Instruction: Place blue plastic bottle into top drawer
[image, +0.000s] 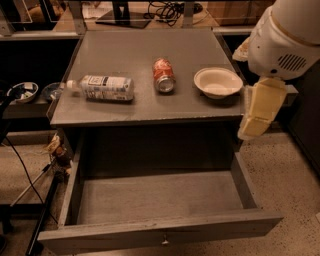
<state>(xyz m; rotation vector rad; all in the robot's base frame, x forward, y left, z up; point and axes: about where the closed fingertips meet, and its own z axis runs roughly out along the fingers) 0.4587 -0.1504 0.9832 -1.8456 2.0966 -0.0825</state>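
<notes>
The blue plastic bottle (105, 87) lies on the tabletop (135, 55), above the open top drawer (155, 197).
The pincer (257, 110) hangs at the right edge, fully open.

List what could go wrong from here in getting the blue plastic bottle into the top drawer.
1. The gripper hangs beyond the right edge of the tabletop, with the bowl and the red can between it and the blue plastic bottle. A low reach across could knock them, and the can, on its side, may roll.
2. The bottle lies on its side near the left edge; a glancing grasp might push it off, missing the open top drawer.
</notes>
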